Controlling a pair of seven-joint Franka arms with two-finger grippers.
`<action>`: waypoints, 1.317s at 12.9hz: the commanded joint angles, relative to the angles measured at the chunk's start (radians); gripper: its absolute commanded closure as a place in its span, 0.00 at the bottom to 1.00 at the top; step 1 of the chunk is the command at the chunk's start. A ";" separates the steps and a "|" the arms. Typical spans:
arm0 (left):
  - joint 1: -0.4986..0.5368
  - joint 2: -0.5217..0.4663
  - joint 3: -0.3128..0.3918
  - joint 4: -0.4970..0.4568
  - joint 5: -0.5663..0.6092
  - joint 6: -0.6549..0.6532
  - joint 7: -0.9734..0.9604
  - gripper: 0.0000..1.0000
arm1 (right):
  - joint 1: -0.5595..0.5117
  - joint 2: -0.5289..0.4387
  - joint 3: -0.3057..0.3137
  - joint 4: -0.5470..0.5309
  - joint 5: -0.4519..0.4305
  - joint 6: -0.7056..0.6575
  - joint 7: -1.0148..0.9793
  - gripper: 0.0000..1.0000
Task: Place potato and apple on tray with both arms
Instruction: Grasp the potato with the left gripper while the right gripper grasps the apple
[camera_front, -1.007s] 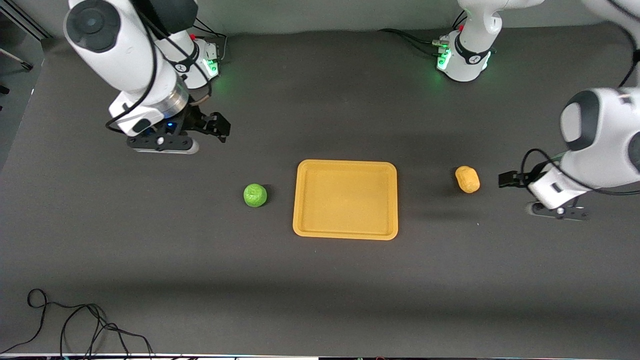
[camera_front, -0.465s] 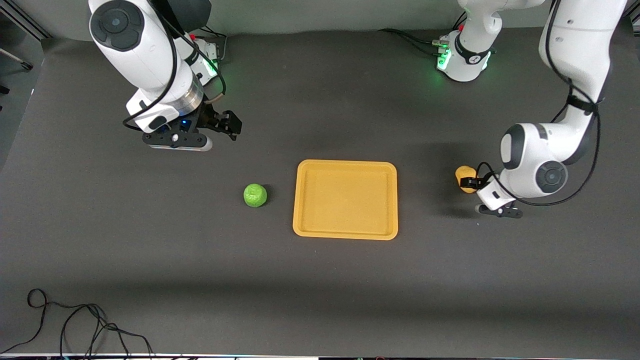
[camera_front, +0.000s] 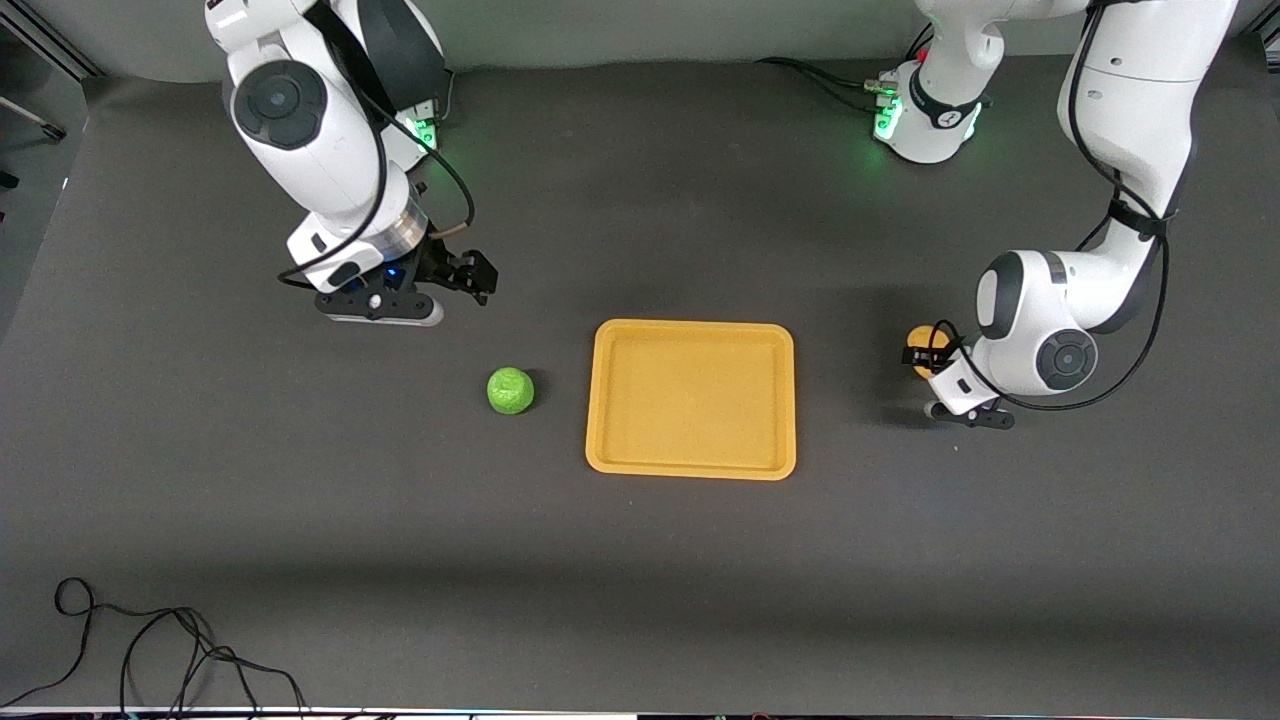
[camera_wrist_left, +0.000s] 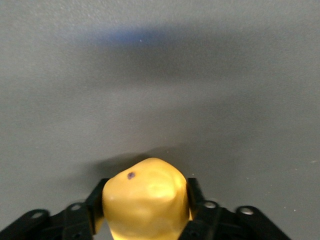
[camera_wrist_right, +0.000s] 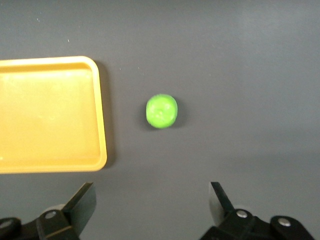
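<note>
The potato, a matte yellow-orange oval lump, lies on the table between the parted fingers of the left gripper, not visibly clamped. An even squeeze across its width is advised before lifting toward the tray. The apple, bright green and round, sits ahead of the spread right gripper, beside the tray.

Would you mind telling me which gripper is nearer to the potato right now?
Left. The left gripper has its fingers on either side of the potato. The right gripper is near the right arm's end, past the tray and apple.
</note>
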 joint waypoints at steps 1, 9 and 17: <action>-0.008 -0.071 0.007 0.024 -0.014 -0.061 -0.021 0.84 | 0.012 -0.018 -0.006 -0.168 -0.018 0.199 0.010 0.00; -0.230 0.059 -0.131 0.397 -0.071 -0.117 -0.457 0.90 | 0.012 0.299 -0.008 -0.261 -0.038 0.695 0.010 0.00; -0.327 0.185 -0.127 0.391 -0.039 0.029 -0.465 0.66 | 0.001 0.423 -0.014 -0.221 -0.114 0.791 0.010 0.00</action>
